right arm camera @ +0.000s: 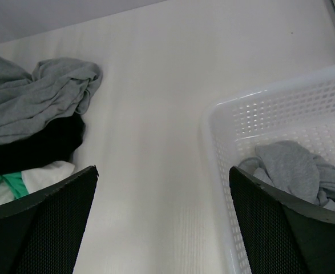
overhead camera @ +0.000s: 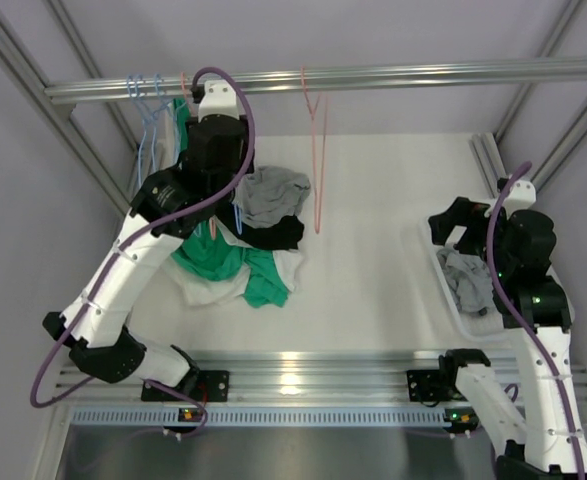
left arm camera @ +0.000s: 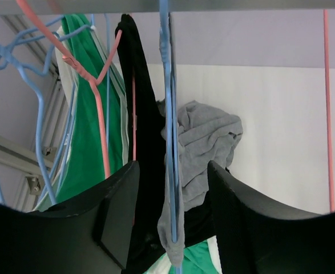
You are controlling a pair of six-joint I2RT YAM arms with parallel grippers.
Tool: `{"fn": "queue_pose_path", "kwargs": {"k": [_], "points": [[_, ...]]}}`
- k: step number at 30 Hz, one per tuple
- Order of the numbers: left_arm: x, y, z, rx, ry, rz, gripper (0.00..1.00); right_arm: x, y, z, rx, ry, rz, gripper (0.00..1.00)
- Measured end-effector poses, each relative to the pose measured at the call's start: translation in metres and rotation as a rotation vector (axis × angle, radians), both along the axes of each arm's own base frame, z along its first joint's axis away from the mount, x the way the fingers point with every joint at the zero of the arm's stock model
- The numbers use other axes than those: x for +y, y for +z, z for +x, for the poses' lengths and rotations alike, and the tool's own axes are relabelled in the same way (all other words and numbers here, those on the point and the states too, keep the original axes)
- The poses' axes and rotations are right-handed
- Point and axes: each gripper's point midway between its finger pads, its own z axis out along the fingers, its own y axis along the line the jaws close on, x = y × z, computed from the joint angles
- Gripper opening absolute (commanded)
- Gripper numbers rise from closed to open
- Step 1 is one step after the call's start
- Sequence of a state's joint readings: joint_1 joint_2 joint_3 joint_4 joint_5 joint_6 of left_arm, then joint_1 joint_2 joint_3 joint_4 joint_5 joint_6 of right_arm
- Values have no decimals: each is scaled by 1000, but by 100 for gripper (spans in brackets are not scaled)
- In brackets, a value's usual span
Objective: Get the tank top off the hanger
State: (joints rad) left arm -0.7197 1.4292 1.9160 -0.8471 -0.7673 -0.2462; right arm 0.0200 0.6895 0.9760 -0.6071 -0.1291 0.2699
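A white table (overhead camera: 373,280) is being enclosed by pale walls and an aluminium frame, and a metal rail (overhead camera: 393,75) is being carried across above its far edge. A white basket (right arm camera: 258,100) holding a grey garment (right arm camera: 287,165) is being kept at the right edge, and an empty pink hanger (overhead camera: 316,150) is hanging from the middle of the rail.

Near the far left corner, a blue hanger (left arm camera: 166,85) is being suspended from the rail, its long axis running almost straight down toward the table. The grey tank top (left arm camera: 204,142) is being draped over the hanger's lower end and is bunching toward the right edge, so no clear direction can be read from the cloth itself. A black garment (left arm camera: 141,114) and a green garment (left arm camera: 87,114) are hanging just to its left.

The left gripper (left arm camera: 172,171) is being closed, the hanger wire and grey cloth passing between its fingers; contact cannot be told. The right gripper (right arm camera: 162,170) is being held spread near the basket's left edge.
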Motion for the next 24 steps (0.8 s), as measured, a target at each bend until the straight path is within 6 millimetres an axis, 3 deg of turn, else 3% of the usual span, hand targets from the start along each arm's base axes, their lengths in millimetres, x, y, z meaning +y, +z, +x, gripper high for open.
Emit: {"fn": "queue_pose_path", "kwargs": {"k": [5,8,12,15,17,24], "points": [[13,-28,16,75,7,-16,40,3,0,0,1,16,-1,95],[11,-37,20,101,-4,-25,30,4,-1,0,3,25,0,95],[4,-43,22,120,-27,-36,6,5,-1,0,3,29,-1,94],[5,-45,24,125,-30,-37,6,5,0,-1,0,30,-1,94],[5,-45,24,128,-33,-41,0,5,1,-1,-3,30,-1,94],[5,-47,26,137,-52,-49,0,7,1,-2,-5,38,2,94]]}}
